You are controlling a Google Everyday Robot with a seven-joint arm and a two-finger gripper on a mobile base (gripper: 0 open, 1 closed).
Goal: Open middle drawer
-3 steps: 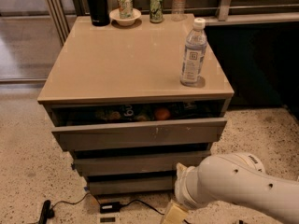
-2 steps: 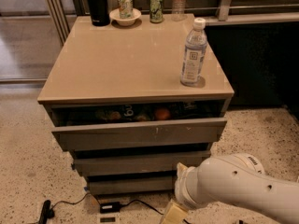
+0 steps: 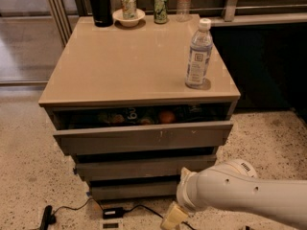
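Note:
The cabinet has three stacked grey fronts. The middle drawer [image 3: 144,167] is a plain grey slab with no handle, and a dark gap runs above it; its inside does not show. Above it the widest front [image 3: 144,137], with a pale scratch at centre, is pulled out a little and shows an orange fruit [image 3: 166,117] and packets inside. The narrowest front [image 3: 134,190] is the lowest. My white arm [image 3: 240,190] comes in from the lower right. My gripper [image 3: 173,217] hangs low in front of the cabinet's lower right, below the middle drawer and near the floor.
On the tan cabinet top [image 3: 120,61] stand a water bottle [image 3: 198,54] near the right front, a black flask [image 3: 100,5], a bowl with a can [image 3: 128,14], another can [image 3: 160,7] and a clear bottle [image 3: 183,3] at the back. A black cable and adapter [image 3: 112,212] lie on the speckled floor.

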